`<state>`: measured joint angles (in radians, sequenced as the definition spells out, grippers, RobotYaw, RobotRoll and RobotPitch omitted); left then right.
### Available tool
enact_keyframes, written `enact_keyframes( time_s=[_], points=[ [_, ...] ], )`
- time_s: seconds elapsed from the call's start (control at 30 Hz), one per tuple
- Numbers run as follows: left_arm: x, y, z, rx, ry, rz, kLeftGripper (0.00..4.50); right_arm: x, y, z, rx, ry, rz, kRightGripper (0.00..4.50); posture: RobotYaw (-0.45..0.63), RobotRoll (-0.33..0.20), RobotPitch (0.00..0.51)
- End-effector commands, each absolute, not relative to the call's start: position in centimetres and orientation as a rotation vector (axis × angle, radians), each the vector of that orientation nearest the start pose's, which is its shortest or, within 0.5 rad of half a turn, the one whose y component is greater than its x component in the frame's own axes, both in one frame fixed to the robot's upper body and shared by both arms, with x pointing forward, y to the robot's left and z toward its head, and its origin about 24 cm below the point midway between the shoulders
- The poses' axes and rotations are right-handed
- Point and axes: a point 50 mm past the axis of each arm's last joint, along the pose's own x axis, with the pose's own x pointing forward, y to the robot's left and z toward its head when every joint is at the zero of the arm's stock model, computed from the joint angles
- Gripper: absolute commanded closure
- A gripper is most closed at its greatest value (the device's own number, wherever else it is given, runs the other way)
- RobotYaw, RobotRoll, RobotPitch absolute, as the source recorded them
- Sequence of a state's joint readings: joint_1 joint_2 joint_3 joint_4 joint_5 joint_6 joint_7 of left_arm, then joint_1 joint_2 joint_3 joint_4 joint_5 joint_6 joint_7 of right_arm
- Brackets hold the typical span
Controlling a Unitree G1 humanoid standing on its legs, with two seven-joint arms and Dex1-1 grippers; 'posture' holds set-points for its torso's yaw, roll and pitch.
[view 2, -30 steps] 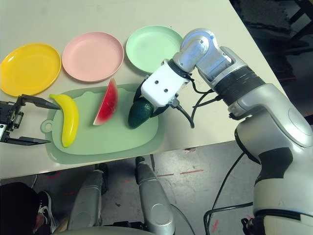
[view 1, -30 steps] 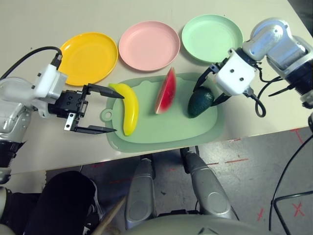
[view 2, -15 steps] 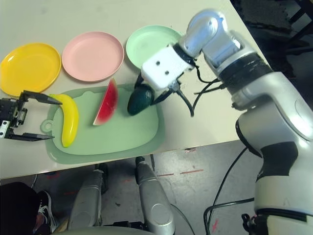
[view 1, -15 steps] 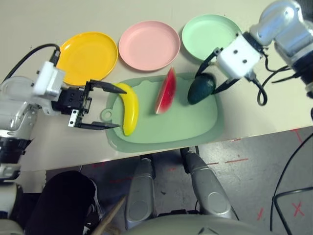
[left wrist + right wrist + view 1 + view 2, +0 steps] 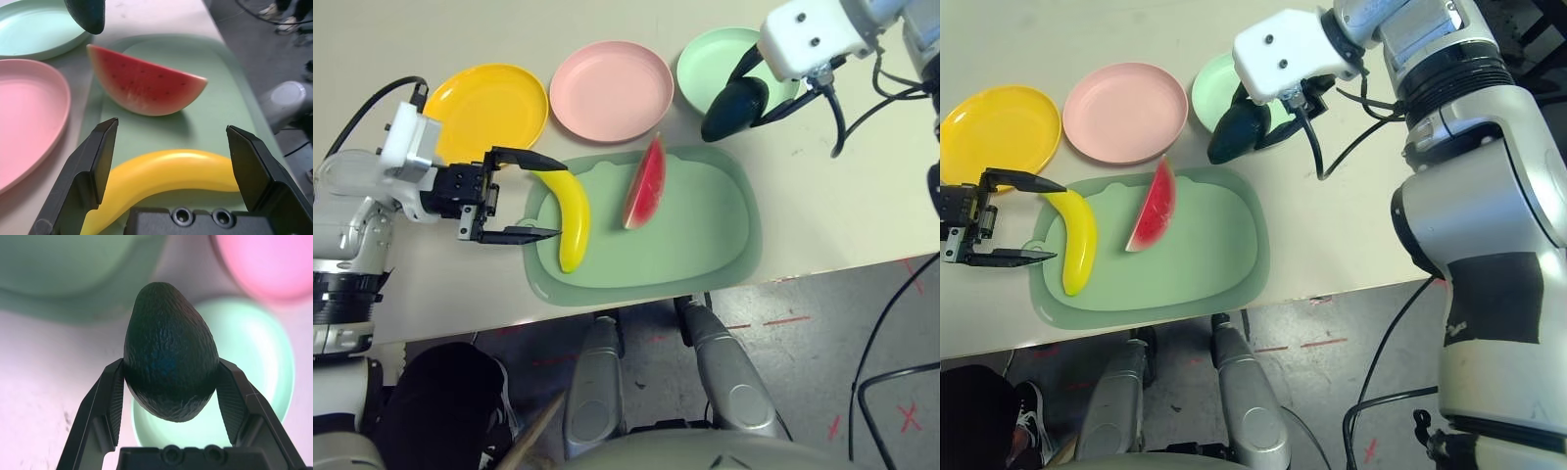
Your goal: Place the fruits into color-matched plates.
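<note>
Avocado [image 5: 736, 108] clenched, held at the near edge of the mint green plate [image 5: 705, 57]

Found the right gripper [image 5: 170, 361] closed on the avocado, with one finger pressed to each side. Noted part of the mint green plate behind the fruit. Found the left gripper [image 5: 172, 123] released, jaws spread wide at the banana [image 5: 574, 220], holding nothing; cannot tell whether touching the fruit.

Compared with the frame of one second ago: noted the avocado moved from over the cutting board [image 5: 705, 220] to beyond its far edge, toward the mint green plate. Recorded no change in the watermelon wedge [image 5: 644, 186] or the banana, both on the cutting board. Recorded likewise the yellow-orange plate [image 5: 489, 113] and the pink plate [image 5: 612, 93], both empty and unmoved. Noted only a slight shift in the left gripper, near the banana in both frames.
</note>
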<state>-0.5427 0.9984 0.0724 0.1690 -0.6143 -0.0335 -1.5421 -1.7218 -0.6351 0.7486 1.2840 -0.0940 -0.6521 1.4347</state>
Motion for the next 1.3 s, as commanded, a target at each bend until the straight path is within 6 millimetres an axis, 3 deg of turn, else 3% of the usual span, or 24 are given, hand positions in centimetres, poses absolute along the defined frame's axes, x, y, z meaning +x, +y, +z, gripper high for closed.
enact_keyframes(
  time_s=[0.03,0.23,0.43,0.57,0.6,0.9,1.07,1.3],
  points=[
    [26.6,25.9,23.8,0.658,-0.134,-1.367,0.00,38.1,-16.2,32.7,-1.617,0.157,1.095,1.55,-0.02,0.000,0.406],
    [26.4,25.9,23.9,0.673,-0.124,-1.356,0.00,39.4,-16.7,31.3,-1.610,0.179,0.932,1.55,-0.01,0.000,0.399],
    [26.3,25.8,24.0,0.684,-0.117,-1.352,0.00,39.7,-16.6,30.9,-1.605,0.184,0.902,1.55,-0.01,0.000,0.395],
    [26.4,25.8,24.1,0.686,-0.113,-1.349,0.00,39.5,-16.3,31.5,-1.622,0.160,0.908,0.16,-0.01,0.000,0.395],
    [26.4,25.8,24.0,0.687,-0.111,-1.349,0.00,39.5,-16.2,31.7,-1.631,0.154,0.913,0.04,-0.01,0.000,0.395],
    [25.9,26.0,24.1,0.681,-0.098,-1.443,0.00,36.5,-11.2,34.8,-1.781,-0.147,1.258,0.04,-0.04,0.000,0.408],
    [25.8,25.9,23.9,0.700,-0.082,-1.480,0.00,34.5,-8.5,35.1,-1.853,-0.324,1.492,0.04,-0.05,0.000,0.410],
    [26.1,26.0,23.6,0.719,-0.057,-1.500,0.00,32.9,-5.4,34.4,-1.909,-0.452,1.634,0.04,-0.07,0.000,0.407]
  ],
)
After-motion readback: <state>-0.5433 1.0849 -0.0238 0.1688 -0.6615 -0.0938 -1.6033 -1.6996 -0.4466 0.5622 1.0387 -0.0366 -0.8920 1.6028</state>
